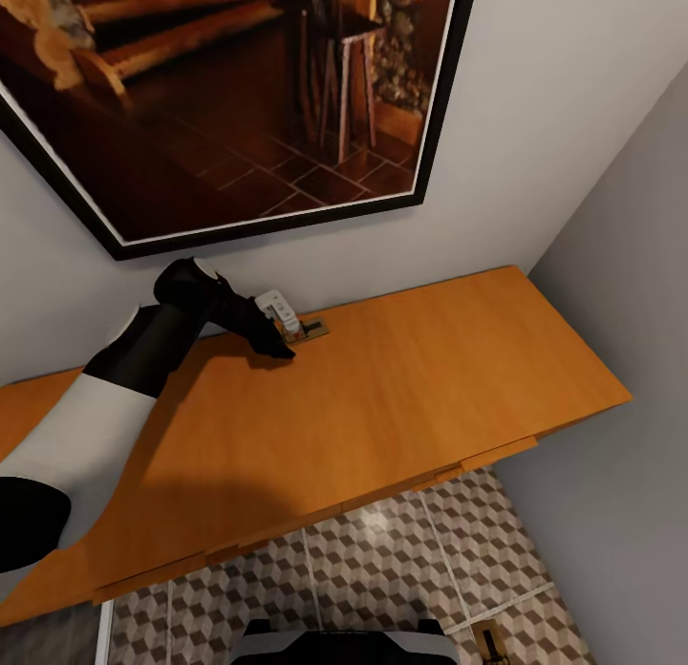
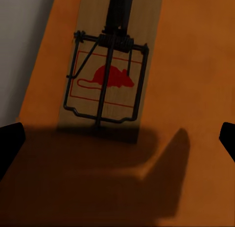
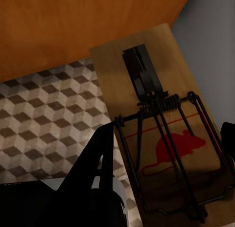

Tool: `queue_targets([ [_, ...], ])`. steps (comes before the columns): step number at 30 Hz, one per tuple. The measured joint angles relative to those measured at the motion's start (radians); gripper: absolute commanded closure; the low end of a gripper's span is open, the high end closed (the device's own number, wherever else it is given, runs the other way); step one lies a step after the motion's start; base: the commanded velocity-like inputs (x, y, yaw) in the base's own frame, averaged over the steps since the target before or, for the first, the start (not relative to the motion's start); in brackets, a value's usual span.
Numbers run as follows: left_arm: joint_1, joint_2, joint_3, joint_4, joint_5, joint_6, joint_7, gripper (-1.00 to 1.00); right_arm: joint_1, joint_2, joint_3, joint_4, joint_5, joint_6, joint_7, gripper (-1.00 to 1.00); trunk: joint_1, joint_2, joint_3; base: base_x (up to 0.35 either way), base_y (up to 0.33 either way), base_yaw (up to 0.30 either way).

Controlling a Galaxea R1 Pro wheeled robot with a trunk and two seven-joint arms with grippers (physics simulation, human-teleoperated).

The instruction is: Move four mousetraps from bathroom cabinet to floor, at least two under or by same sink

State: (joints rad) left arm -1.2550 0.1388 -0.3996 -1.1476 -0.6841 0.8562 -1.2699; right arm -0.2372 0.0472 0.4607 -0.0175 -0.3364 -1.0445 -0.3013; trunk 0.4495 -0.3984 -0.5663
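One mousetrap [image 1: 311, 329], a flat tan board with black wire and a red mouse print, lies on the orange-brown cabinet [image 1: 411, 388] top, close to the wall. My left gripper [image 1: 285, 342] hovers low just short of it. In the left wrist view this mousetrap [image 2: 107, 80] lies ahead of the open left gripper [image 2: 117, 139], whose fingertips [image 2: 10, 144] stand wide apart. A second mousetrap [image 3: 166, 134] sits between the fingers of my right gripper [image 3: 166, 148], above the cube-patterned bathroom floor [image 3: 44, 109]; it also peeks in as a mousetrap [image 1: 489, 639] low in the head view. The bathroom sink is out of view.
A large black-framed picture [image 1: 239, 101] hangs on the wall above the cabinet. A grey side wall [image 1: 621, 264] closes off the right end of the cabinet. Patterned floor [image 1: 382, 569] runs in front of the cabinet, whose front [image 3: 73, 26] faces the right wrist.
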Motion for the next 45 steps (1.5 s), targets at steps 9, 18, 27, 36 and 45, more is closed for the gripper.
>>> queue_targets([
  [9,0.0,0.0,-0.001,0.001,0.0,0.003,0.027,-1.0,0.0,0.0,0.0,0.0,0.0,0.0,0.0,1.0,0.0,0.0,0.0,0.0,0.0,0.0],
  [18,0.0,0.0,-0.001,0.002,0.0,0.003,0.027,-1.0,0.0,0.0,0.0,0.0,0.0,0.0,0.0,1.0,0.0,0.0,0.0,0.0,0.0,0.0],
  [27,0.0,0.0,-0.001,0.002,0.0,0.003,0.027,-1.0,0.0,0.0,0.0,0.0,0.0,0.0,0.0,1.0,0.0,0.0,0.0,0.0,0.0,0.0],
  [36,0.0,-0.003,-0.002,0.0,0.002,0.004,0.026,-1.0,0.0,0.0,0.0,0.0,0.0,0.0,0.0,1.0,0.0,0.0,0.0,0.0,0.0,0.0],
  [45,0.0,-0.003,-0.002,0.0,0.002,0.004,0.025,-1.0,0.0,0.0,0.0,0.0,0.0,0.0,0.0,1.0,0.0,0.0,0.0,0.0,0.0,0.0],
])
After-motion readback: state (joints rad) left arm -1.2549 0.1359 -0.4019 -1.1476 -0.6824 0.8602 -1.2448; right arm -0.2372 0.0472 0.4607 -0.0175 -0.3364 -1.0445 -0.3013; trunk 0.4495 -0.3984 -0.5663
